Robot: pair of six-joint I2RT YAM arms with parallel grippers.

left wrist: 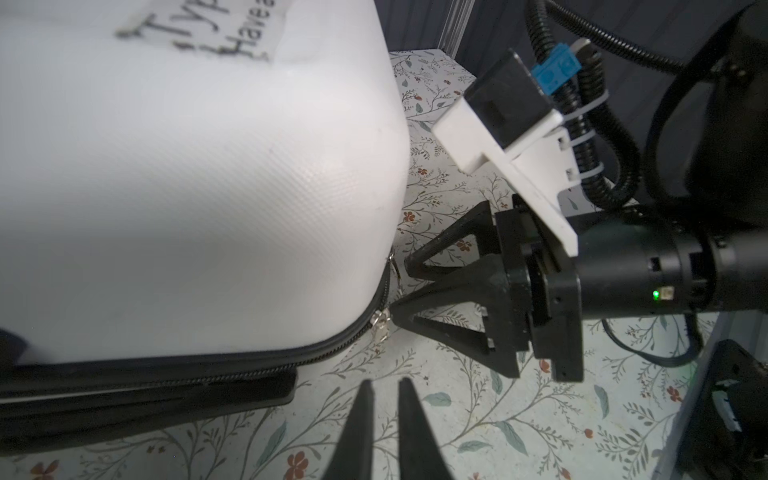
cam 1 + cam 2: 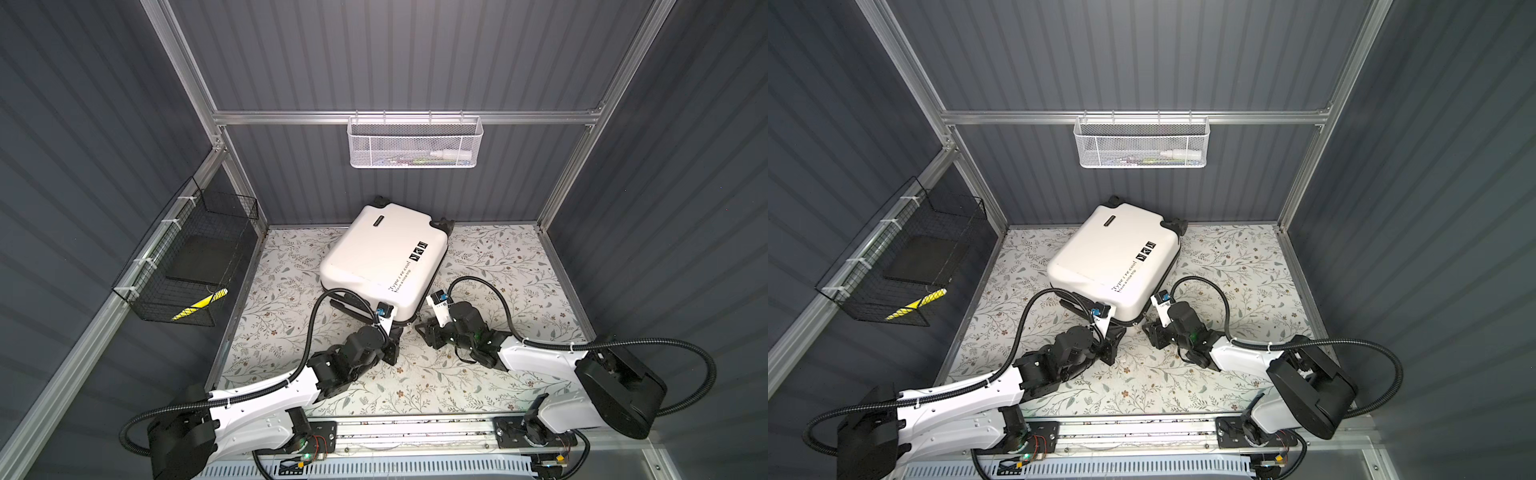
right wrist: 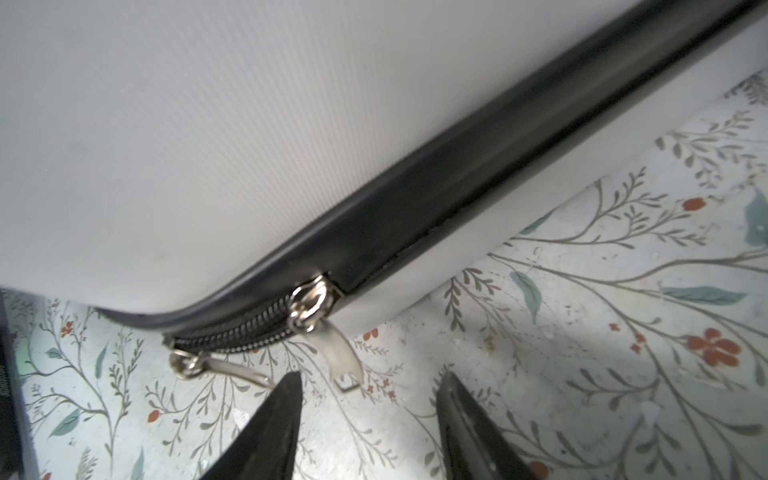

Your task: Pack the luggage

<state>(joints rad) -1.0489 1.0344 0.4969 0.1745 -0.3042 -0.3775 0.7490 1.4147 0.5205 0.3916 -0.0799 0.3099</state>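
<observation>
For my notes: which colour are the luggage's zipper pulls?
Silver; zipper pulls show best in right wrist view.

Textured plastic luggage (image 3: 166, 124), shiny metal zipper pulls (image 3: 343, 353)

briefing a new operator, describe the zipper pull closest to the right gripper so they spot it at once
Start at the white suitcase on the flowered table and go to its near corner, where the right gripper sits open. Of the two there, it is the zipper pull whose broad pale tab curves down toward the jaws; the other pull has a thin, flat-lying tab.
</observation>
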